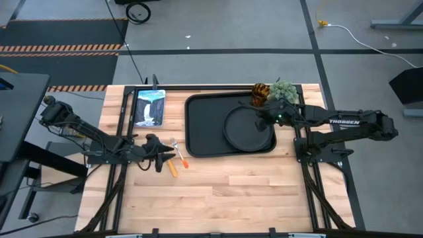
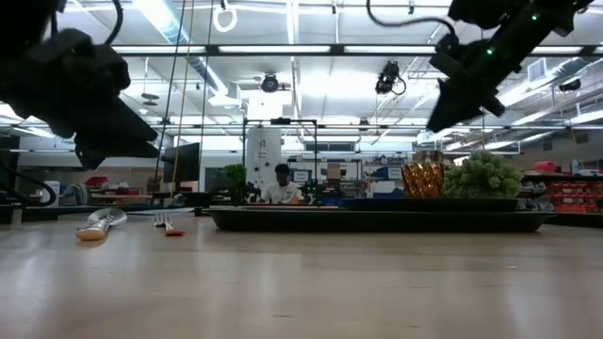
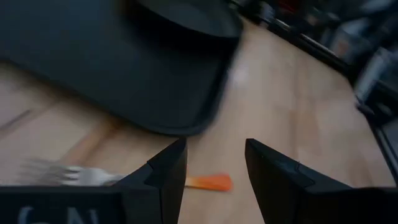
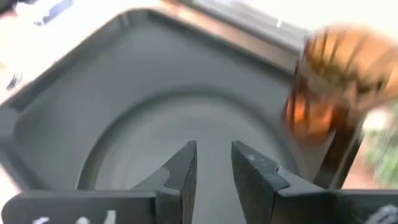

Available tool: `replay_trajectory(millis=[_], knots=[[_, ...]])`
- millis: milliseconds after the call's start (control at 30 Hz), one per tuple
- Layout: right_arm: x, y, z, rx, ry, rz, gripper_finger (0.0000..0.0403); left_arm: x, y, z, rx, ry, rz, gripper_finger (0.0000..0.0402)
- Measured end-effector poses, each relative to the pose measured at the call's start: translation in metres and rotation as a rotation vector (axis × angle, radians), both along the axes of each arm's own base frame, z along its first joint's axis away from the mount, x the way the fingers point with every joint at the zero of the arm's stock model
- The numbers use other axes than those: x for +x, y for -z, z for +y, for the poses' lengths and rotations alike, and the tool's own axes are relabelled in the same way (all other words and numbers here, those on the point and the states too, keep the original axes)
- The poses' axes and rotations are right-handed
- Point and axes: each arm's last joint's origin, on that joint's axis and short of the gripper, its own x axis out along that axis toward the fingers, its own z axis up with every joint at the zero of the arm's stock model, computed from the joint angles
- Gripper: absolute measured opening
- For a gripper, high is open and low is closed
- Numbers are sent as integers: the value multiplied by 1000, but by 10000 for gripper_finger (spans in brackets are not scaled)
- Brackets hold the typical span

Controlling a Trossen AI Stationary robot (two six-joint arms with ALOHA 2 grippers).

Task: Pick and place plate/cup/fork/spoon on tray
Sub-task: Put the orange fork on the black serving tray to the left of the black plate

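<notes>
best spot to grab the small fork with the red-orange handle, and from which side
Take the small fork with the red-orange plastic handle by that handle, coming straight down from above. It lies flat on the wooden table, beside the spoon, so fingers should straddle the handle's width. The open left gripper hovers there.

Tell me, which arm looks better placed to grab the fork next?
The left. Its left gripper hangs open right beside the fork on the table, while the right gripper is over the plate on the tray.
</notes>
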Motion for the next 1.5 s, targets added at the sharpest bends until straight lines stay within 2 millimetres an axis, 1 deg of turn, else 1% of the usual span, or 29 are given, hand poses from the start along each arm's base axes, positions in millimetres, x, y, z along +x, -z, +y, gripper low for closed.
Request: replay_trajectory(millis=[133, 200, 300, 400, 567, 633, 700, 967, 1167, 1300, 1500], knots=[[9, -13, 1, -206, -27, -49, 106, 1, 4, 7, -120, -114, 4, 171], [13, -19, 3, -271, -69, -78, 106, 2, 5, 10, -173, -165, 21, 166], [19, -23, 10, -341, -143, -114, 106, 7, 3, 9, -210, -241, 110, 150], [21, -18, 20, -359, -210, -134, 106, 16, -5, 6, -180, -309, 241, 132], [22, -6, 37, -331, -345, -128, 106, 41, -28, 0, -118, -417, 385, 115], [22, -3, 44, -327, -380, -128, 106, 53, -35, -2, -129, -458, 416, 115], [22, -2, 51, -325, -414, -126, 106, 64, -37, -4, -142, -496, 438, 115], [21, -2, 71, -356, -534, -125, 106, 112, -26, -19, -153, -656, 561, 114], [20, -2, 79, -425, -623, -88, 106, 144, -20, -28, -116, -800, 689, 114], [20, -2, 80, -445, -673, -75, 106, 155, -13, -32, -177, -888, 784, 114], [21, -2, 81, -452, -712, -80, 106, 161, 0, -37, -265, -972, 743, 114]])
